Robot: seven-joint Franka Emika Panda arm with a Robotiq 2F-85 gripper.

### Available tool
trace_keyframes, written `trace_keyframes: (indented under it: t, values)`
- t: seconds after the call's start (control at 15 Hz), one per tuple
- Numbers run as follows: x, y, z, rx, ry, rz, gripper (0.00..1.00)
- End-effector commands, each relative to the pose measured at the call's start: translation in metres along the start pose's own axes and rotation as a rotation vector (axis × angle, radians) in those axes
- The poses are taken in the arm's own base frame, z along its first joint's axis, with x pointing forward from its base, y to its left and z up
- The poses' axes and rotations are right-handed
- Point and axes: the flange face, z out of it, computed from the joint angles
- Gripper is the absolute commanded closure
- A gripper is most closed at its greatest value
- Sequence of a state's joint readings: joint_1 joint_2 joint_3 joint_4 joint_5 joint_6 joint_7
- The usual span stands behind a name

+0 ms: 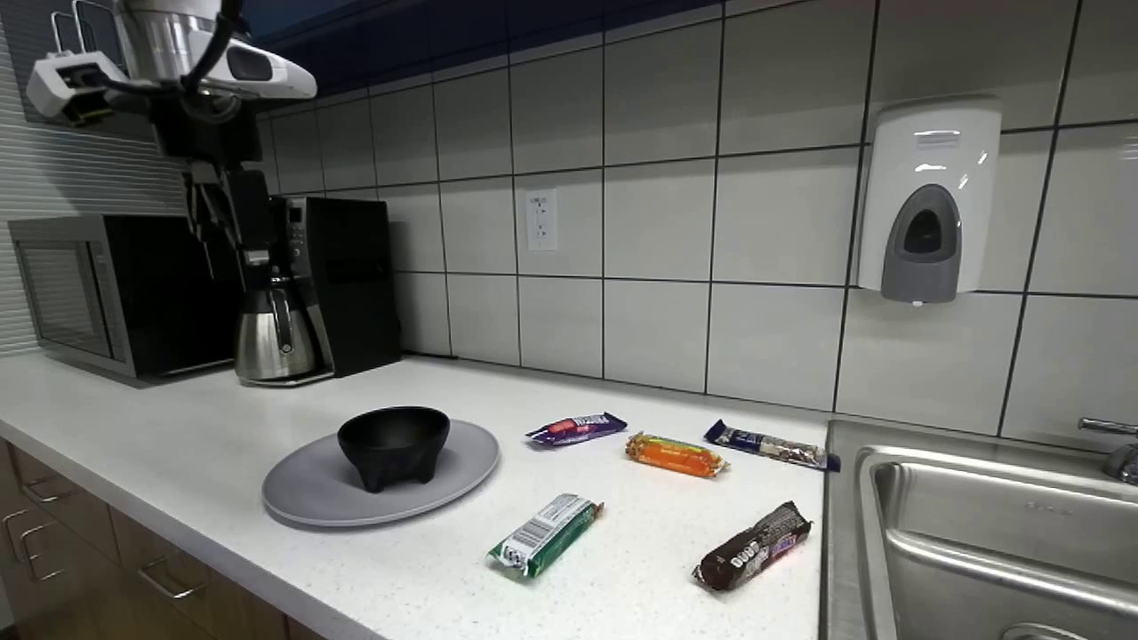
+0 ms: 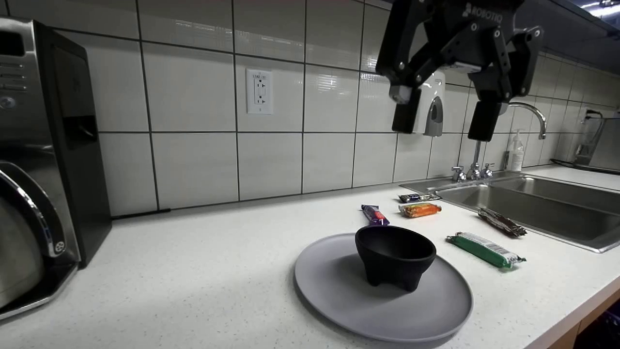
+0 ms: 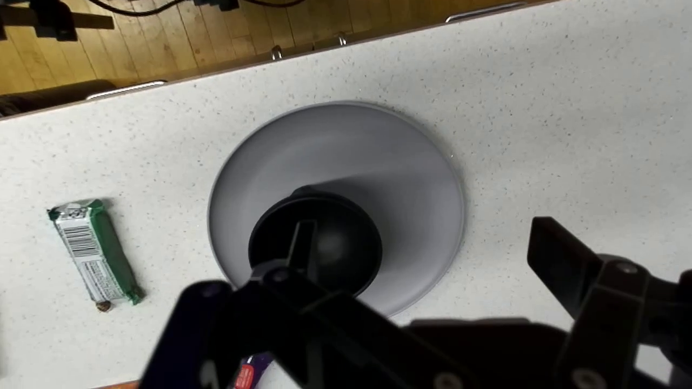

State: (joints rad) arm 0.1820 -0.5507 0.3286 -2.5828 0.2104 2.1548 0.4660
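Well above the speckled white countertop (image 2: 208,271), the Robotiq gripper (image 2: 445,120) is held released, its fingers spread wide. Below it, one black footed bowl (image 2: 395,265) is seated off-centre on one round gray plate (image 2: 329,291). One microwave (image 1: 142,307) is shown in an exterior view alone; one arched faucet spout (image 2: 542,128) and one pump bottle (image 2: 517,154) are also shown in an exterior view alone, wooden flooring (image 3: 162,38) only in the wrist view. Five wrapped snack bars (image 1: 676,455) are counted in both exterior views: one green bar (image 2: 486,249), one brown bar (image 2: 502,222), one orange bar (image 2: 420,210), one purple bar (image 2: 375,214) and one navy bar (image 2: 417,198). In the wrist view, only the green bar is seen whole.
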Motion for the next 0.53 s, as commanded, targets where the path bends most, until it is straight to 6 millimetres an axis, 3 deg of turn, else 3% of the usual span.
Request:
trace_keyframes:
  t: [0.0, 0.47]
  values:
    - [0.009, 0.000, 0.014, -0.004, 0.041, 0.006, 0.00]
    - [0.031, -0.002, 0.047, -0.006, 0.049, -0.010, 0.00]
